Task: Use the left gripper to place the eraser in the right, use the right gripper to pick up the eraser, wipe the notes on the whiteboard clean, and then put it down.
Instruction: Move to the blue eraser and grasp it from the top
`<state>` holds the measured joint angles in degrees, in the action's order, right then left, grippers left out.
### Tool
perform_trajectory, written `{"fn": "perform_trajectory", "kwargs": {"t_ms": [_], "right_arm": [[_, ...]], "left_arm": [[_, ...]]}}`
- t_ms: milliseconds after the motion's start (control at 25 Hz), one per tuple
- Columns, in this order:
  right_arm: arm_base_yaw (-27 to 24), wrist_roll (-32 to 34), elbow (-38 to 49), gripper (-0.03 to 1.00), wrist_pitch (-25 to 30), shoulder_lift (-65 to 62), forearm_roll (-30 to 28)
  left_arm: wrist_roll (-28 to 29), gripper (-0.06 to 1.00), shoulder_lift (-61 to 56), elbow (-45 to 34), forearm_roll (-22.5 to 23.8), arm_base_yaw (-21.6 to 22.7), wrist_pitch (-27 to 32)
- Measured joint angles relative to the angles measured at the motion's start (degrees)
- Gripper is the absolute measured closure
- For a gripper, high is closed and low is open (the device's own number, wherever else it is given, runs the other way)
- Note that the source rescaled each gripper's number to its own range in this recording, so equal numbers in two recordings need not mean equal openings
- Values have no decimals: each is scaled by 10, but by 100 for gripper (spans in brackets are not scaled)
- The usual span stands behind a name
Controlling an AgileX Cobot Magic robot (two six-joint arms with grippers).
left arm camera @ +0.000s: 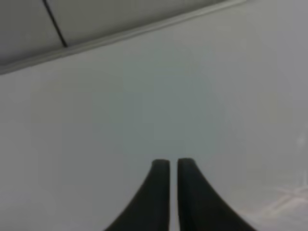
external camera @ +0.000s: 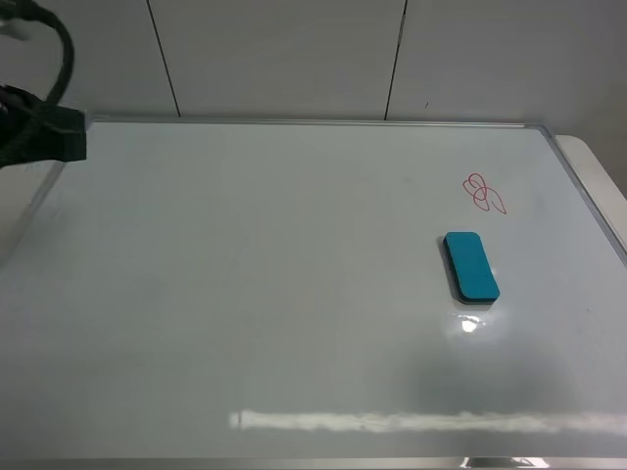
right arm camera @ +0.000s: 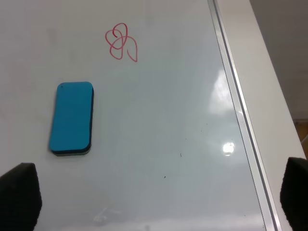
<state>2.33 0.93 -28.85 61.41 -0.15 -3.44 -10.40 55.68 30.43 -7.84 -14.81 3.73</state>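
Observation:
The teal-blue eraser (external camera: 470,266) lies flat on the right part of the whiteboard (external camera: 245,274), just in front of the red notes (external camera: 483,193). Nothing touches it. My left arm (external camera: 39,132) is drawn back to the board's far left corner. In its wrist view the left gripper (left arm camera: 173,164) has its fingers almost together with nothing between them, over bare board. The right wrist view looks down on the eraser (right arm camera: 72,118) and the notes (right arm camera: 121,43). My right gripper (right arm camera: 156,197) hangs above the board, wide open and empty, and is out of the exterior high view.
The board's silver frame (right arm camera: 240,120) runs along the right side, with a white table edge (external camera: 598,166) beyond it. A grey panelled wall (external camera: 294,49) stands behind the board. Glare streaks (external camera: 421,421) cross the board's front.

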Motion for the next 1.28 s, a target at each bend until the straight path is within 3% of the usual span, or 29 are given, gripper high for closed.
{"fn": "perform_trajectory", "kwargs": {"t_ms": [80, 240, 320, 600, 1040, 1280], "right_arm": [[0, 0, 0, -3, 0, 0, 0], [0, 0, 0, -3, 0, 0, 0], [0, 0, 0, -3, 0, 0, 0], [0, 0, 0, -3, 0, 0, 0], [0, 0, 0, -3, 0, 0, 0], [0, 0, 0, -3, 0, 0, 0]], "left_arm": [[-1, 72, -49, -20, 2, 26, 1], [-4, 14, -140, -46, 9, 78, 5], [3, 1, -181, -48, 11, 107, 30], [8, -5, -288, -48, 16, 169, 193], [13, -5, -425, -14, 28, 170, 375], [77, -5, -428, 54, 50, 170, 546]]}}
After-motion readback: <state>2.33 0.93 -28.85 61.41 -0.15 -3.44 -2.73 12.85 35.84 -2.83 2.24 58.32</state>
